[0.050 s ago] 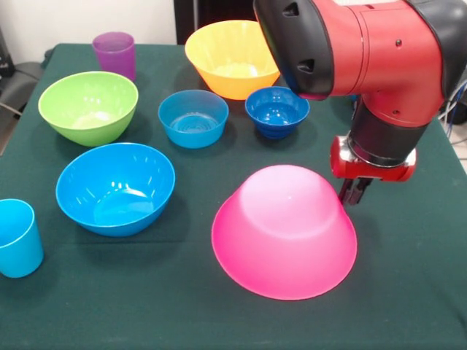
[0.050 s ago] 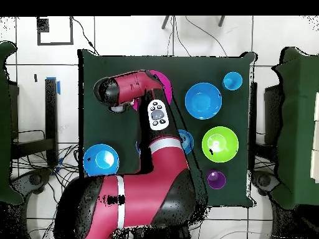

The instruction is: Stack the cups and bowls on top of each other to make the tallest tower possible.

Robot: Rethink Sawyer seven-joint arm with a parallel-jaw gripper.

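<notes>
My gripper (image 1: 354, 191), closed, sits just behind the inverted pink bowl (image 1: 284, 230); risk: glossy dome skids if nudged.

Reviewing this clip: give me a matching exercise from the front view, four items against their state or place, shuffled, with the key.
Items:
1. pink bowl
2. purple cup
3. light blue cup
4. gripper

States:
A. at the picture's left edge, partly cut off
B. upside down on the cloth
C. low beside the pink bowl's right side
D. upright at the far left corner

Pairs: 1-B, 2-D, 3-A, 4-C
</notes>
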